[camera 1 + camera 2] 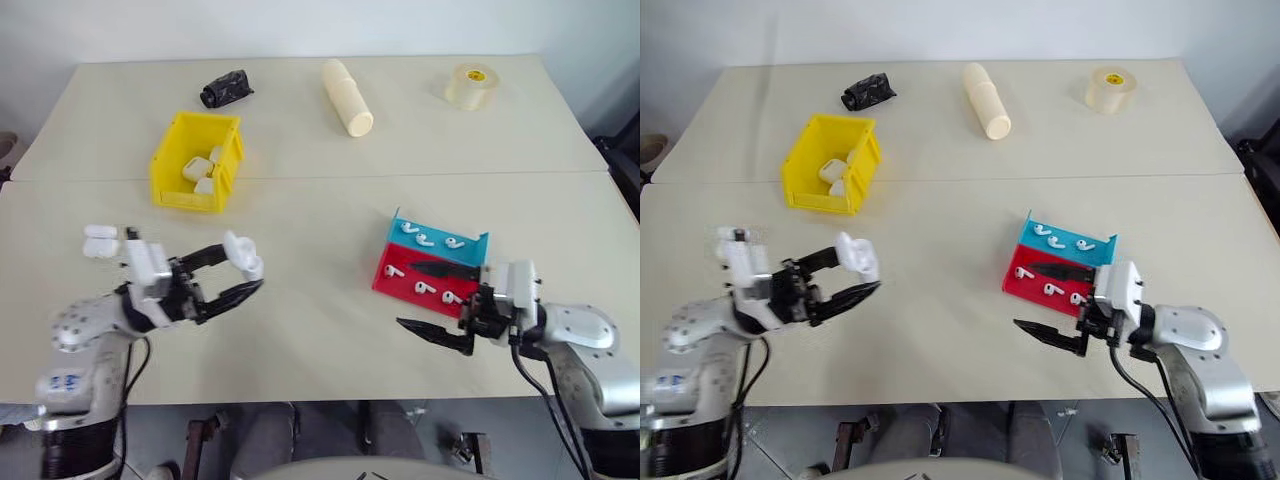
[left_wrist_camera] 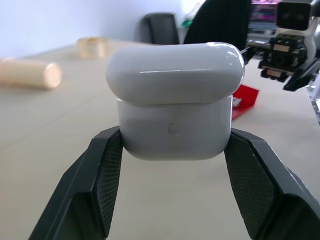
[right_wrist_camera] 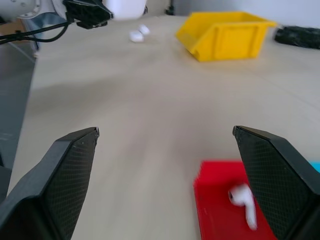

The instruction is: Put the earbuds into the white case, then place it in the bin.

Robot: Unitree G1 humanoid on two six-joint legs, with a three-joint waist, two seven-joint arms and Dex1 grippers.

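at the left front of the table [image 1: 330, 330], one spare white case lies with its lid open near the edge. just right of it the left gripper [image 1: 248, 278] is raised above the surface, pointing toward the table's middle, its black fingers [image 2: 102, 172] clamped on the sides of the white case [image 1: 245, 255]; the lid is open and the case sits upright between the pads in the left wrist view. farther back on the left, the bin [image 1: 196, 160] rests on the table with several white cases inside. behind it lies a crumpled black object [image 1: 226, 89]. at the centre rear, a cream cylinder [image 1: 346, 96] lies on its side. at the right rear stands a roll of clear tape [image 1: 471, 86]. at the right front, a teal tray [image 1: 440, 238] and a red tray [image 1: 425, 280] sit touching, one behind the other, each carrying earbuds [image 1: 428, 240] spread apart. the right gripper [image 1: 437, 298] is at the front edge of the red tray, fingers spread wide and holding nothing; one finger reaches over the red tray, the other over bare table.
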